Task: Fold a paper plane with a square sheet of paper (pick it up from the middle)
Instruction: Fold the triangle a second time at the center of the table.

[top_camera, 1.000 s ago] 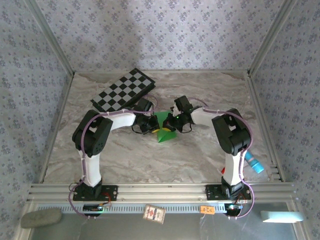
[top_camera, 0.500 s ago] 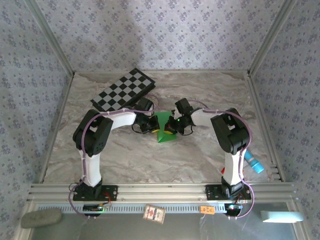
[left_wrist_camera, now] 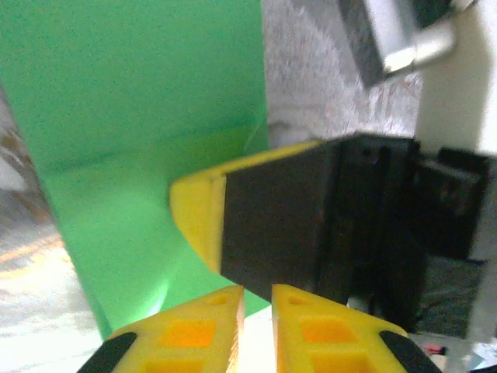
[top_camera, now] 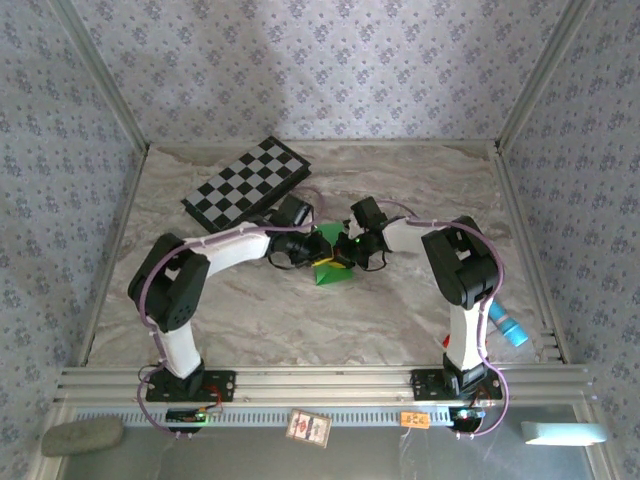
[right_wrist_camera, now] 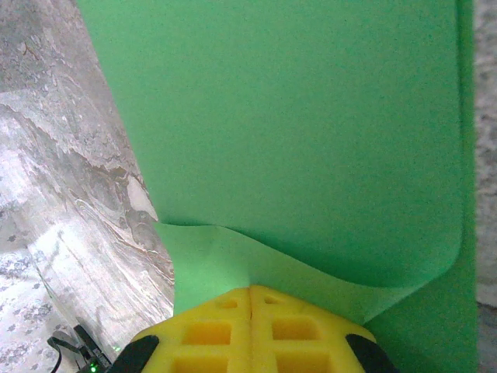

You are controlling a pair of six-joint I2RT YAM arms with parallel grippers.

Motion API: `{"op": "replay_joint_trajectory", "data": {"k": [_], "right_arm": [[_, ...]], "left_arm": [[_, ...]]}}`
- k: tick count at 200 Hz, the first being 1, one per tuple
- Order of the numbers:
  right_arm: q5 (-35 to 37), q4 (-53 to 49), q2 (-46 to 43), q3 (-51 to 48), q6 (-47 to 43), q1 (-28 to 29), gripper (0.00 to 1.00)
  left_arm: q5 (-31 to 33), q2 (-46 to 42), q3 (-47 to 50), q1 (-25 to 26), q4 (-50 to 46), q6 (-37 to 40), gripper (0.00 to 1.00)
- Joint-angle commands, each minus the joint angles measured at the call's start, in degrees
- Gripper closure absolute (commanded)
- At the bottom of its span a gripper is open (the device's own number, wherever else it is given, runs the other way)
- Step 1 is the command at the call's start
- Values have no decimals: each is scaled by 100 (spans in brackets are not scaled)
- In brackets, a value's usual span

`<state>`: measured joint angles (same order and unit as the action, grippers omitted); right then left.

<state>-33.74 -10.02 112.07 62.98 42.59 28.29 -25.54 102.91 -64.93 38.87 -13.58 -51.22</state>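
Paper plane (top_camera: 327, 262): plain bright green, no print. Board (top_camera: 247, 181): black-and-white checker pattern. Desk (top_camera: 300, 320): grey and beige marbling with darker veins. Enclosure walls (top_camera: 320, 60): pale lilac with a small repeating floral motif. Left claw (left_wrist_camera: 257, 291) and right claw (right_wrist_camera: 250, 291): yellow fingers, black trim. Left arm (top_camera: 172, 295) and right arm (top_camera: 462, 265): black joints, white links, lilac cabling. Cylinder (top_camera: 508, 327) by the desk's right edge: light blue.

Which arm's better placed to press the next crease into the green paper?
Left, probably: right gripper is shut on the green paper, anchoring it; left gripper is beside it, slightly open and free.
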Motion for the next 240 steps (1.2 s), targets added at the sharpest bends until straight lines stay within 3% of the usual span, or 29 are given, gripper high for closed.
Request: {"op": "replay_joint_trajectory", "data": {"k": [1,240], "right_arm": [[763,-810,489,-242,-65,-57,96],[745,-978,639,-112,-96,-78,95]], "left_arm": [[-228,92,223,112,137,-217,88],[-60,325,815,138,68,242,94]]}}
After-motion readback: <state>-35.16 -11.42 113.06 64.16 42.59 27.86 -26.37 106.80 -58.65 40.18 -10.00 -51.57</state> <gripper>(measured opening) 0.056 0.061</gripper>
